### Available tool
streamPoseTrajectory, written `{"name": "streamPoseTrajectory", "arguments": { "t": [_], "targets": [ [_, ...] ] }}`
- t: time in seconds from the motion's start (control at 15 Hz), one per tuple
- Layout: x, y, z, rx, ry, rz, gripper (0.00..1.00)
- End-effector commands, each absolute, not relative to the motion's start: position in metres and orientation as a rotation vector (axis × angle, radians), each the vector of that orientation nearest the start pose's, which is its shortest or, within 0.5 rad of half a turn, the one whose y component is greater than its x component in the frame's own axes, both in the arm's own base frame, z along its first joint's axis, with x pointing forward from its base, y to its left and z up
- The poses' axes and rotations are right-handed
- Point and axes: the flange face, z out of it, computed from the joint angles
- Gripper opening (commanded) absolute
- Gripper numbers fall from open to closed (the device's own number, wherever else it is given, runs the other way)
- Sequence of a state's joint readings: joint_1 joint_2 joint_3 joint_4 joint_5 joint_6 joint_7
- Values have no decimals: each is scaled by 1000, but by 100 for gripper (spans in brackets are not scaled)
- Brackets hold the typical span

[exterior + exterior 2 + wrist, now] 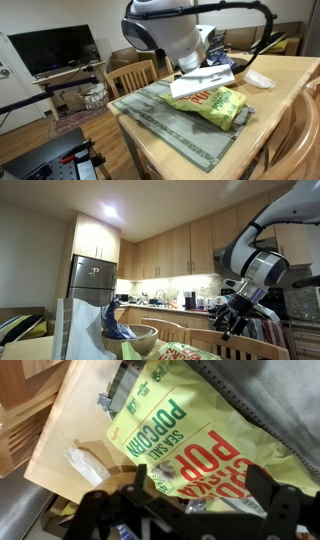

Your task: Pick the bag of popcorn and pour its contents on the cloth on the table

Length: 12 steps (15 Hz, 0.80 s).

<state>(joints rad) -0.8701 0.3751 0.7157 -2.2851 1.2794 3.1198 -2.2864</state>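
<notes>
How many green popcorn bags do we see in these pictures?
1. The bag of popcorn lies flat on the cloth on the table. The robot arm might hide another one behind it.

Low vantage. The arm (262, 265) enters from upper right, its gripper (232, 322) hanging above the bag of popcorn (178, 352), which shows only at the bottom edge. A blue-and-white bag (115, 328) and a bowl (143, 337) stand just left of it. Behind are a steel refrigerator (92, 280) and wooden cabinets (170, 250).
</notes>
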Motion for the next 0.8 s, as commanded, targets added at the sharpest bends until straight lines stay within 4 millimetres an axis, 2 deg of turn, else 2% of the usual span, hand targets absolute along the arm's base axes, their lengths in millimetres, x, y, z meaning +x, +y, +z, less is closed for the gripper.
{"name": "streamPoseTrajectory", "arguments": {
  "t": [0.0,0.33,0.73],
  "targets": [
    [503,-158,236,-2877,-1138,-968,100],
    [504,-157,236,-2875,-1140,-968,100],
    [500,-146,203,-2816,-1125,-926,100]
  ]
}}
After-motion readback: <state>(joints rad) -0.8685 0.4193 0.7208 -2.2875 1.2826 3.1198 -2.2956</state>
